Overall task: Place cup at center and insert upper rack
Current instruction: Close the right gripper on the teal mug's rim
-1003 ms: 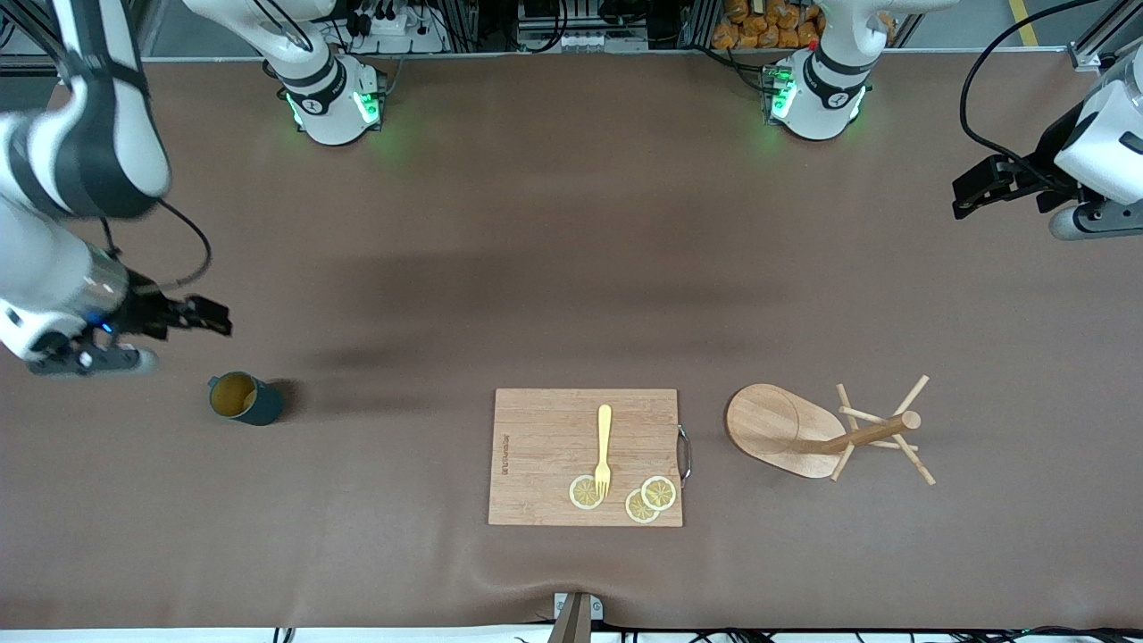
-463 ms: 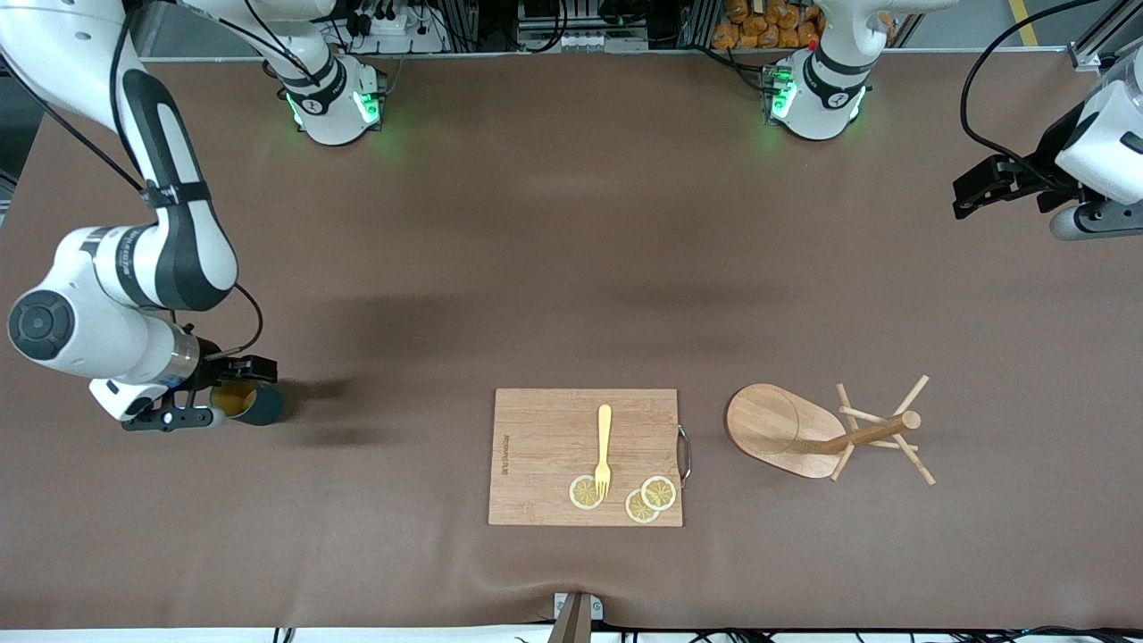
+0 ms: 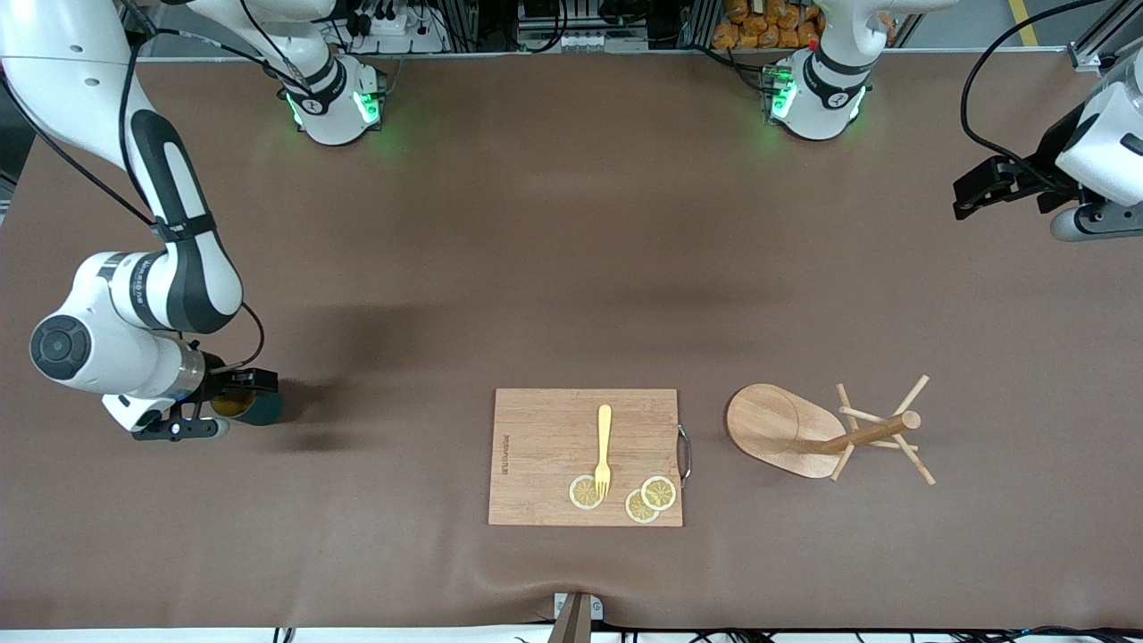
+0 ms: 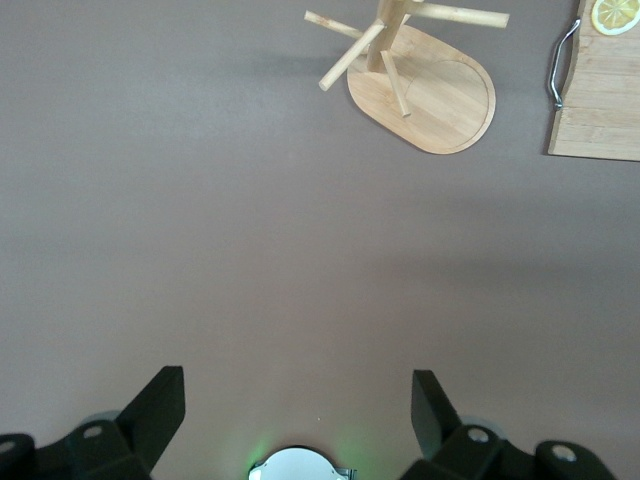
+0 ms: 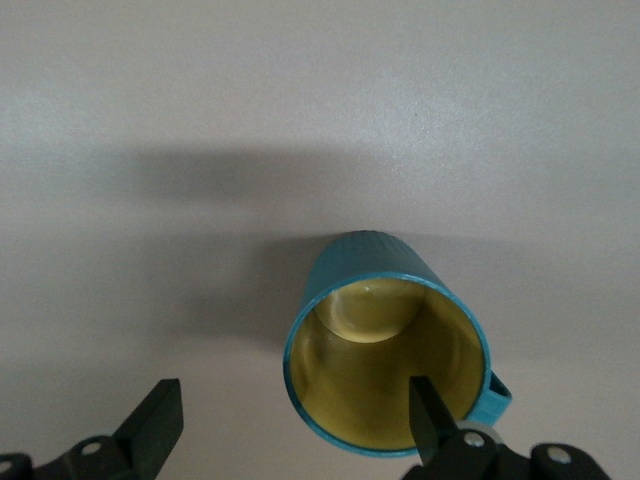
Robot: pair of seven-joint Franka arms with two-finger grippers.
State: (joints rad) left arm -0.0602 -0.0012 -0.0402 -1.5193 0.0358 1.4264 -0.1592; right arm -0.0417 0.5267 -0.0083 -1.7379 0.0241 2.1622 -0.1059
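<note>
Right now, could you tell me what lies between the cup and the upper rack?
In the front view, the cutting board with a fork and lemon slices lies between the cup and upper rack.

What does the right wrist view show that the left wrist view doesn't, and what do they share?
Only the right wrist view shows the cup: teal outside, yellowish inside, standing upright with its handle beside one finger. The right gripper has open jaws, with one finger above the cup's opening and the other off to the side.

Only the left wrist view shows the wooden mug tree standing on its oval base, and the handled edge of the cutting board with a lemon slice. The left gripper is open over bare table.

Both show the brown table cover and open jaws holding nothing.
</note>
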